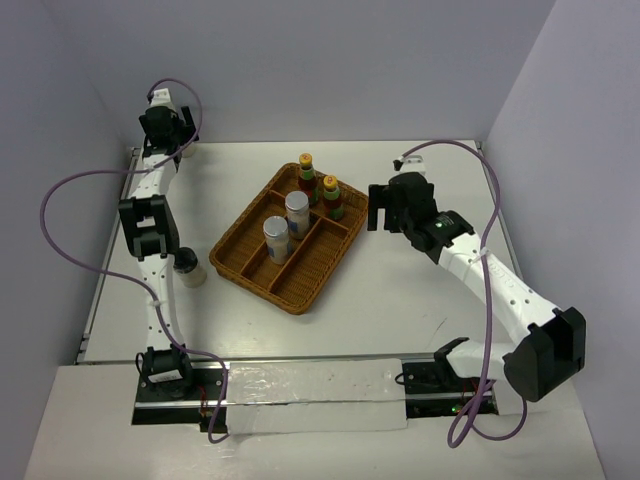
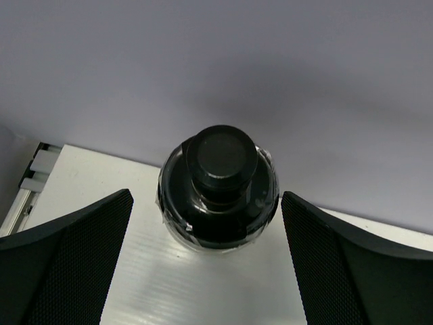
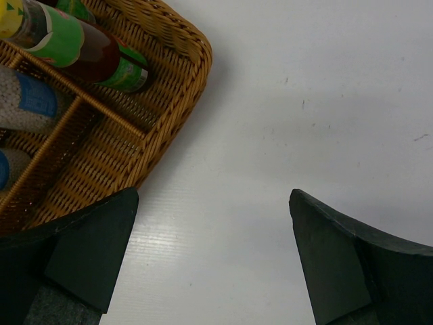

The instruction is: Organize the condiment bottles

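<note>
Black-capped cream bottle stands upright between the left gripper's fingers. The jaws are spread wide and not touching it, lined up to close on it, I judge. The second cream bottle stands beside that arm's forearm, outside the wicker tray. Red sauce bottles share the slot nearest the right gripper, and the shakers share the middle slot. The slot farthest from it is bare, likely kept for the cream pair. The right gripper hangs open over the table, tray just to its left.

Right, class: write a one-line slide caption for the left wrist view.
Open left gripper flanks an upright black-capped bottle on the white table.
</note>
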Controlling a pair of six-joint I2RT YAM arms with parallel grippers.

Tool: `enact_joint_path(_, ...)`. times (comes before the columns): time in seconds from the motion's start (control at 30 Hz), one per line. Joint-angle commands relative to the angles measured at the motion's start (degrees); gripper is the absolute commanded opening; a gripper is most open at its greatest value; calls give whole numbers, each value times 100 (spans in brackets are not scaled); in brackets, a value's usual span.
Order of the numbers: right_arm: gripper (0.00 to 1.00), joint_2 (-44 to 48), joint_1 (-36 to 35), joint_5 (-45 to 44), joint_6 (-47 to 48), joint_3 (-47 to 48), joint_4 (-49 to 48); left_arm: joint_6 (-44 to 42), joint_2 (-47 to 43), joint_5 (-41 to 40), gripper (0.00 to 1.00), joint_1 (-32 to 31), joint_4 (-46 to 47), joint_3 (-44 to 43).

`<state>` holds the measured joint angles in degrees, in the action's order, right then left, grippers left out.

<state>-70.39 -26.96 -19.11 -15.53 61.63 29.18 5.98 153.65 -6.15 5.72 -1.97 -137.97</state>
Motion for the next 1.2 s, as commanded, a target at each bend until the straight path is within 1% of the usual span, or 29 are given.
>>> enact_joint_path(0.0, 100, -72, 33, 43, 6, 341, -105, 52, 163, 176, 100, 74, 647, -415)
enact_joint_path(0.27, 100, -175, 41, 109, 6, 358, -140, 141, 303, 378, 99, 71, 730, -451)
enact_joint_path(0.33, 100, -186, 41, 118, 6, 350, -158, 122, 333, 360, 97, 53, 759, -451)
enact_joint_path(0.43, 100, -213, 33, 109, 6, 341, -158, 80, 358, 318, 87, 52, 743, -451)
enact_joint_path(0.57, 100, -260, 37, 131, 6, 359, -179, -3, 337, 265, 80, 49, 685, -442)
enact_joint_path(0.7, 100, -265, 39, 136, 6, 350, -195, -48, 243, 196, 70, 37, 671, -403)
enact_joint_path(0.73, 100, -265, 36, 136, 6, 344, -199, -77, 211, 187, 67, 35, 671, -367)
enact_joint_path(0.83, 100, -247, 33, 153, 6, 324, -211, -168, 13, 149, 49, 0, 706, -256)
enact_joint_path(0.87, 100, -238, 33, 154, 6, 323, -211, -194, -41, 129, 40, -1, 698, -229)
enact_joint_path(0.9, 100, -231, 40, 161, 6, 316, -211, -201, -130, 68, 22, -15, 698, -181)
enact_joint_path(0.93, 100, -216, 35, 169, 6, 308, -211, -202, -211, 19, 14, -18, 698, -136)
enact_joint_path(0.97, 100, -199, 33, 178, 6, 299, -211, -209, -378, 2, 11, -31, 731, 16)
enact_joint_path(1.03, 100, -176, 38, 194, 6, 280, -233, -262, -619, -52, 10, -62, 817, 331)
enact_joint_path(1.17, 100, -123, 42, 231, 6, 269, -267, -306, -1528, -116, 10, -176, 1060, 1445)
